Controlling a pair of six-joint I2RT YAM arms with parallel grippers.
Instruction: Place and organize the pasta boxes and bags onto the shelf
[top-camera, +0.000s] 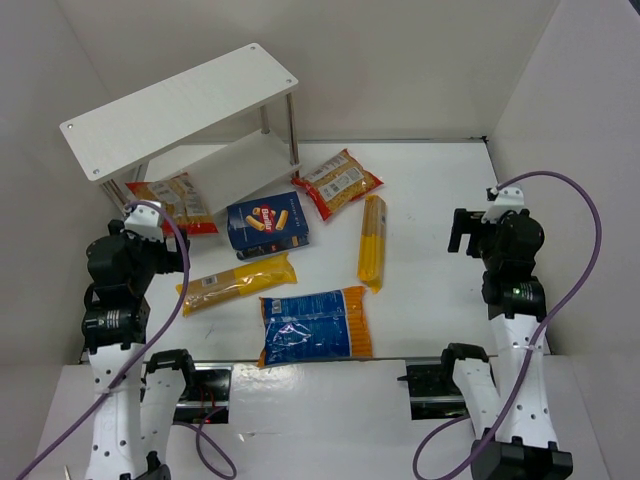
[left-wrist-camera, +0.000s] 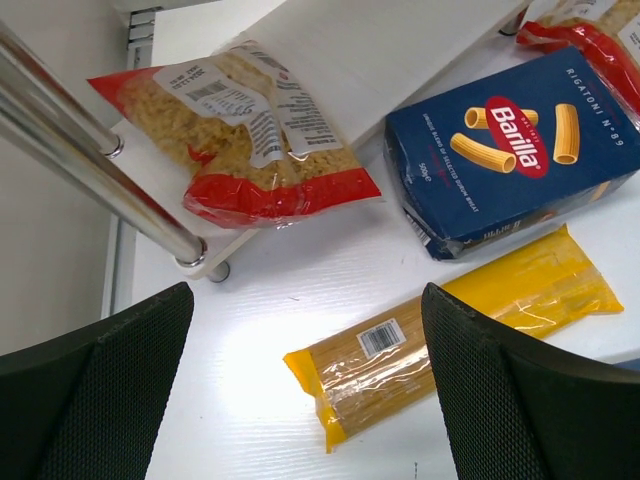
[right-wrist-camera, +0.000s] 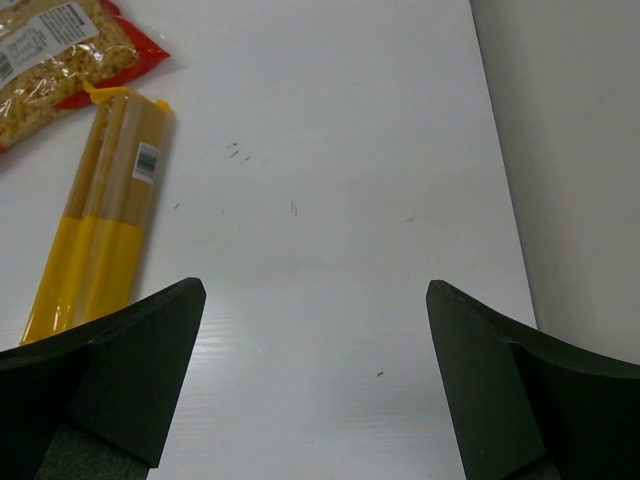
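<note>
The white two-tier shelf (top-camera: 180, 100) stands at the far left. One red-edged clear bag (top-camera: 175, 203) lies on its lower board's front edge, seen close in the left wrist view (left-wrist-camera: 235, 135). The dark blue box (top-camera: 266, 224) lies beside it. A second red-edged bag (top-camera: 338, 182), two long yellow packs (top-camera: 237, 281) (top-camera: 372, 240) and the blue-orange bag (top-camera: 313, 325) lie on the table. My left gripper (left-wrist-camera: 305, 400) is open and empty above the near yellow pack's end (left-wrist-camera: 440, 330). My right gripper (right-wrist-camera: 315, 390) is open and empty over bare table at the right.
White walls enclose the table on the left, back and right. The shelf's silver posts (left-wrist-camera: 90, 160) run close past my left gripper. The table's right wall (right-wrist-camera: 570, 150) is near my right gripper.
</note>
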